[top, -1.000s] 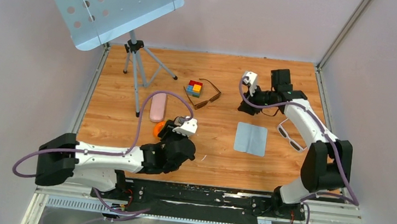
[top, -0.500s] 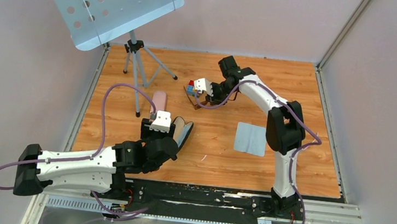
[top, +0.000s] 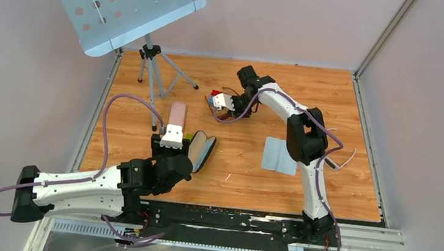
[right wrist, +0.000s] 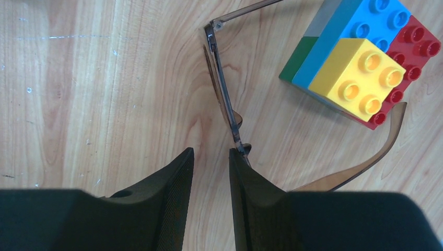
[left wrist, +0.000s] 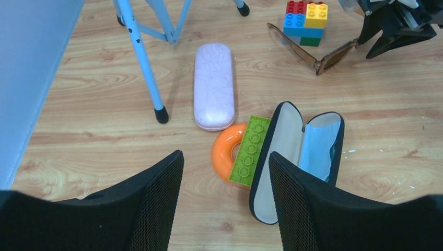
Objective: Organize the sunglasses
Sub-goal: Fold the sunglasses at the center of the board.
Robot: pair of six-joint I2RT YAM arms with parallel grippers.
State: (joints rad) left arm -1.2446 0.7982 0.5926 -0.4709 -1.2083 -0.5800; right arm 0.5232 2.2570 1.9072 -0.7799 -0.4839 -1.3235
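The sunglasses (right wrist: pixel 222 99) have a thin brown frame and tinted lenses. They lie open on the wooden table against a stack of coloured toy bricks (right wrist: pixel 360 63), and also show in the left wrist view (left wrist: pixel 313 52). My right gripper (right wrist: pixel 211 151) hovers right over them, its jaws a narrow gap apart with nothing between; the frame runs under the right finger (right wrist: pixel 251 188). From above, the gripper (top: pixel 221 104) covers part of the sunglasses (top: pixel 228 115). My left gripper (left wrist: pixel 224 198) is partly open and empty, just short of an open black case (left wrist: pixel 292 157).
The black case (top: pixel 202 150) holds a light-blue cloth (left wrist: pixel 319 146) and lies against an orange ring (left wrist: pixel 224 154) and a green brick (left wrist: pixel 251 151). A pink case (top: pixel 177 114) lies beside a tripod leg (left wrist: pixel 143 57) of the music stand (top: pixel 120 5). A blue-grey cloth (top: pixel 280 156) lies right of centre.
My right arm swung left from the back right and came down over the sunglasses. The black case now lies open; my left gripper has shifted slightly left of it.
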